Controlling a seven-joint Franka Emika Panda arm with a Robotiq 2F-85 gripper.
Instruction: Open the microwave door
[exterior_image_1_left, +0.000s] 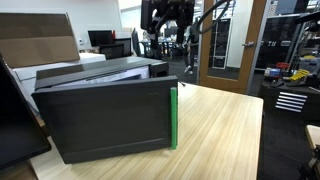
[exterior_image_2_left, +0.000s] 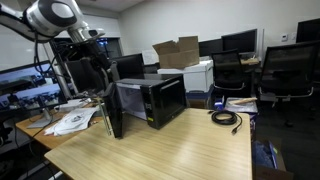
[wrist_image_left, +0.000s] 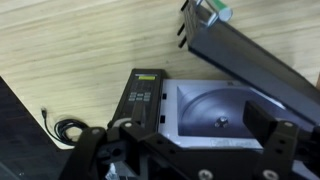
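Dark-grey and already swung partway off the microwave on the wooden tabletop: microwave door standing out from the box, green strip at its free edge, pale cavity laid bare in the wrist view. Hovers above the control panel with jaws apart and empty, gripper touching nothing. Risks, as a judgement only, straining the hinge with too hard a shove on a door only partly open, skidding the whole box across the smooth wood, or clipping the top or the door's upper edge through a careless descent.
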